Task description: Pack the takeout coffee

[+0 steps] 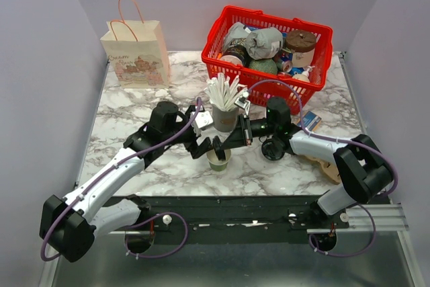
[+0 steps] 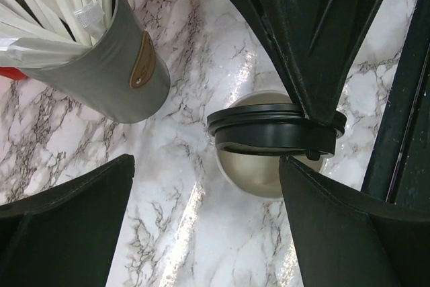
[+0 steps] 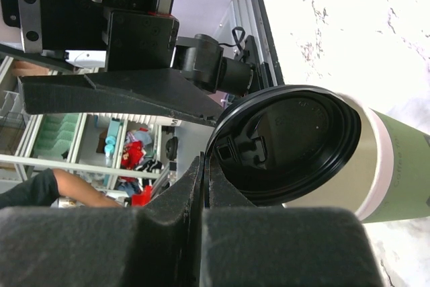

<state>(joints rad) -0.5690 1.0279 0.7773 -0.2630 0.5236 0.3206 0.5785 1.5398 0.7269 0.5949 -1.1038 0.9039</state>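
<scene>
A dark-green paper cup point(image 1: 219, 160) with a pale inside stands on the marble table in front of the grey stick cup. My right gripper point(image 1: 223, 144) is shut on the rim of a black plastic lid point(image 3: 289, 142) and holds it tilted over the cup's mouth point(image 2: 269, 173), partly covering it. The lid point(image 2: 272, 129) does not sit flat on the rim. The cup's green wall point(image 3: 403, 179) shows in the right wrist view. My left gripper point(image 1: 201, 148) is open and empty just left of the cup, with its jaws wide apart point(image 2: 205, 233).
A grey cup of white sticks point(image 1: 224, 113) stands just behind the green cup and also shows in the left wrist view point(image 2: 107, 72). A red basket point(image 1: 232, 70) of goods is at the back right, a paper bag point(image 1: 136, 55) at the back left. A black round object point(image 1: 273, 148) lies under the right arm.
</scene>
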